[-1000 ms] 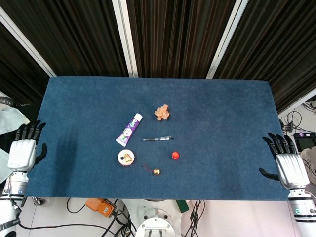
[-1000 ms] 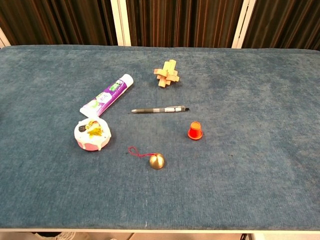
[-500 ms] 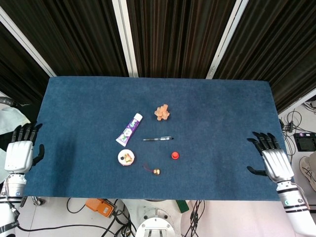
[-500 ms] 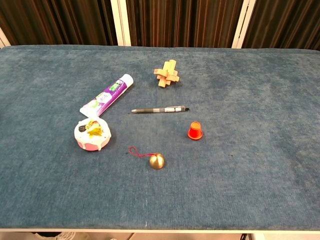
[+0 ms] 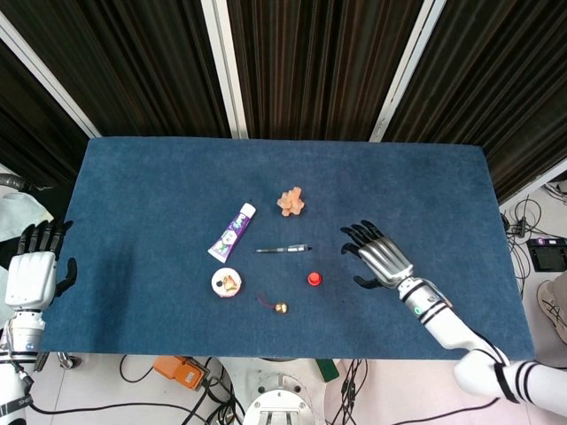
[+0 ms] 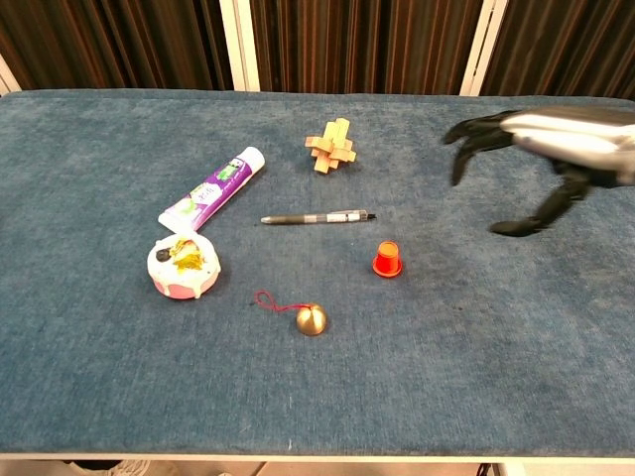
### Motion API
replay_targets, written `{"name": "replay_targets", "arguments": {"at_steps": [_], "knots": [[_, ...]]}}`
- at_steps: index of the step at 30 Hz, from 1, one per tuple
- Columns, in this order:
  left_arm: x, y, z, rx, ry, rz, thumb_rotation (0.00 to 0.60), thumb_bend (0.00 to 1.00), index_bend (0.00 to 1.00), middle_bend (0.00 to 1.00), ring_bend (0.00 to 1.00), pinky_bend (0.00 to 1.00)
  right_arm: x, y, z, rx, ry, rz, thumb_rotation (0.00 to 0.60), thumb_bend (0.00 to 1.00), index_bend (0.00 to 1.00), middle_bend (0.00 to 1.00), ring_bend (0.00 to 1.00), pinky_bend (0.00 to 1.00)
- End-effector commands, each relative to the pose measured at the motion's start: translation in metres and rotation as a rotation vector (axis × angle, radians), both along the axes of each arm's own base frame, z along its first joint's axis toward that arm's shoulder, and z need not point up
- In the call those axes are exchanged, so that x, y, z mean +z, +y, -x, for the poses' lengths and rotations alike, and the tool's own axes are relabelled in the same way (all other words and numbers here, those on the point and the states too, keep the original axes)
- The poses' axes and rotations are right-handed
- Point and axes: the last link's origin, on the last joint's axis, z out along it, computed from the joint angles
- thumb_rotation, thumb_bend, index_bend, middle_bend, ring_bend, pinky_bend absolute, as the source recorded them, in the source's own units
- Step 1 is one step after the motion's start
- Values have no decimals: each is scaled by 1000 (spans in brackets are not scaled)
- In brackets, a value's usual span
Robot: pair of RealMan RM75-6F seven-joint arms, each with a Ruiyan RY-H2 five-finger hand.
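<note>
My right hand [image 5: 378, 255] [image 6: 556, 149] hovers over the blue table [image 5: 159, 177], fingers spread, holding nothing. It is just right of a small red cap [image 5: 314, 279] [image 6: 387, 260] and a black pen [image 5: 283, 250] [image 6: 316, 217]. My left hand [image 5: 33, 270] stays open off the table's left edge, out of the chest view. A wooden burr puzzle [image 5: 291, 202] [image 6: 331, 147], a purple toothpaste tube [image 5: 232, 232] [image 6: 212, 188], a round toy cake with white icing [image 5: 227, 282] [image 6: 184, 265] and a gold bell on a red cord [image 5: 279, 307] [image 6: 311, 318] lie mid-table.
Dark slatted panels with white posts [image 5: 226, 66] stand behind the table. Cables and an orange device [image 5: 174, 370] lie on the floor in front.
My right hand has swept in from the table's right edge toward the middle, ending beside the red cap and pen. The left hand has barely shifted.
</note>
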Motion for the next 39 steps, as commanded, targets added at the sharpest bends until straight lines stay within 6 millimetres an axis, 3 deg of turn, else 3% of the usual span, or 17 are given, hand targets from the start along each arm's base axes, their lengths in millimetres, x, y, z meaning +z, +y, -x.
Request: {"name": "replay_targets", "arguments": {"at_steps": [1, 11, 30, 39], "knots": [[0, 0, 0, 1, 1, 0, 600, 512, 109, 48, 44, 37, -23, -11, -17, 30, 18, -41, 600, 457, 409, 133, 120, 63], [-1, 1, 0, -1, 1, 2, 600, 512, 109, 48, 44, 36, -58, -10, -35, 77, 47, -122, 600, 462, 413, 133, 120, 63], [0, 1, 0, 7, 1, -6, 600, 512, 110, 48, 44, 36, -75, -18, -44, 58, 34, -170, 600, 477, 518, 133, 133, 66], [0, 1, 0, 9, -3, -6, 600, 512, 110, 48, 45, 36, -71, -19, -52, 85, 22, -150, 600, 541, 628, 133, 142, 74]]}}
